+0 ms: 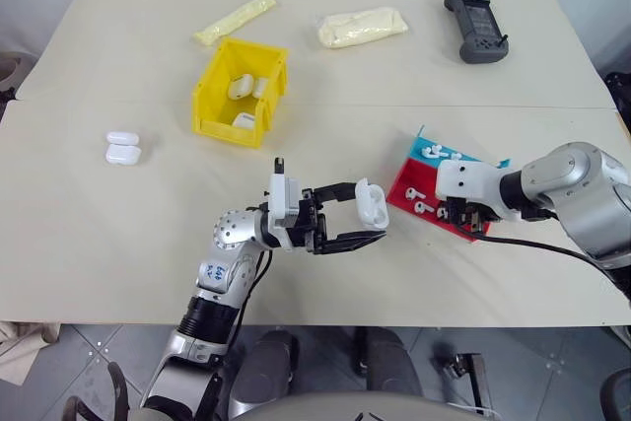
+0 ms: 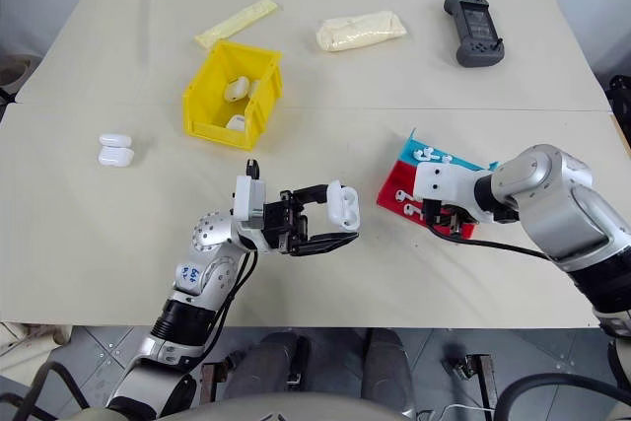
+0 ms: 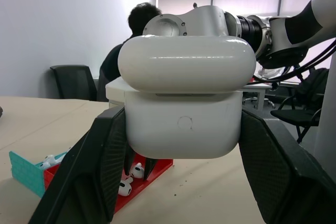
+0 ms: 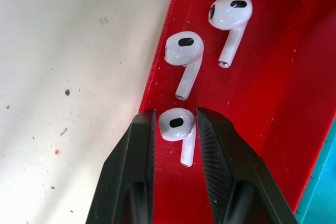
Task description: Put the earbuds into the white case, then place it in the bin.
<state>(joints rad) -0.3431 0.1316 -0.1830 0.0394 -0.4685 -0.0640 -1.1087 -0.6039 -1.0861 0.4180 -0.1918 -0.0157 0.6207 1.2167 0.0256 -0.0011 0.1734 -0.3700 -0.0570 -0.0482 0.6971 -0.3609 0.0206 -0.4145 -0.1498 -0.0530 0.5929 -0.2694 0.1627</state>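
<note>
Head stereo pair looks down and forward over the table (image 1: 99, 224), whole tabletop in both eyes. Left wrist cam sits level, very close to the white case (image 3: 185, 95). Right wrist cam looks straight down, close on the tray (image 4: 252, 108), also shared with head views.

White case (image 3: 185, 103): smooth plastic, showing a soft gloss on its rounded lid. Earbuds (image 4: 181, 56): hard white plastic, shining glossily, with dark oval insets. Tray (image 4: 252, 103): red plastic, looking smooth but carrying fine specks and scratches. Fingers (image 4: 128, 177) of the right pincer (image 4: 176, 124): black and matt, showing a finely ribbed texture. Bin (image 1: 211, 81): bright yellow plastic, appearing smooth. Bench (image 1: 118, 234): cream surface, looking matt and lightly speckled.
</note>
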